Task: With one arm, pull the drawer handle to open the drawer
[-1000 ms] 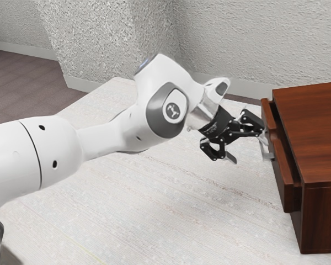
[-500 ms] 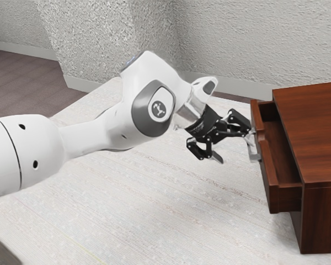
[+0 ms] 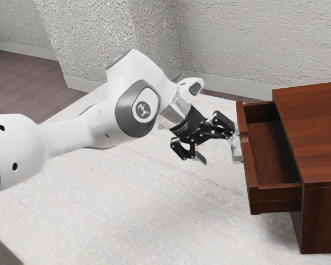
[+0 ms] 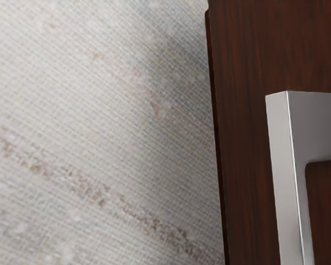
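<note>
One dark woodgrain drawer (image 3: pixel 248 165), standing partly out of one matching box-shaped cabinet (image 3: pixel 314 127) at the exterior view's right. One squared, matte silver bar handle (image 3: pixel 238 148) on the drawer front. One black gripper (image 3: pixel 218 144), spread wide: upper finger at the handle, lower finger apart, nothing clamped. Pale woven-textured tabletop (image 3: pixel 154 210) beneath.

Arm (image 3: pixel 71 135) stretched toward ext. view's right, wrist bent; gripper (image 3: pixel 217 145) fingers spread wide
</note>
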Available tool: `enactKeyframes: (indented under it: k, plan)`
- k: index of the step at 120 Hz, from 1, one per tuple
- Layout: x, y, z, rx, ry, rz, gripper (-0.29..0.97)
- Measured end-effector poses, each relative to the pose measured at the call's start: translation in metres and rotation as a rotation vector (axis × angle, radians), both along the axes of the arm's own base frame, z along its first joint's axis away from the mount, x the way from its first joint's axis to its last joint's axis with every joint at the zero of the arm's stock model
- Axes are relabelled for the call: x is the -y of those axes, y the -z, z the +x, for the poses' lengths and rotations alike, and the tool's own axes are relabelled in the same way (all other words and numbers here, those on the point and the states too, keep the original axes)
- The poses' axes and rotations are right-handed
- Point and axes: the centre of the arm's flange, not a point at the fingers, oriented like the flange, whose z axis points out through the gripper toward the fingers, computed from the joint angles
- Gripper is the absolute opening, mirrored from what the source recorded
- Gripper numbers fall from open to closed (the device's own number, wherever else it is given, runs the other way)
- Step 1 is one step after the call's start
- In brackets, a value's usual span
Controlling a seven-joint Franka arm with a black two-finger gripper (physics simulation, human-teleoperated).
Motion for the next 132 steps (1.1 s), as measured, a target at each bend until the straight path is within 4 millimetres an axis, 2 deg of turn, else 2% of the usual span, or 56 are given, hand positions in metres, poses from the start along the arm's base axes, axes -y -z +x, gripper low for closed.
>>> enactKeyframes:
  k: [9,26,67,132]
  plan:
    - [-0.008,0.002,-0.003,-0.010,-0.007,0.009,0.68]
    - [-0.019,-0.003,-0.020,-0.018,-0.014,0.020,0.68]
    - [-0.046,-0.006,-0.038,-0.027,-0.043,0.042,0.68]
    - [-0.069,-0.007,-0.070,-0.041,-0.068,0.063,0.68]
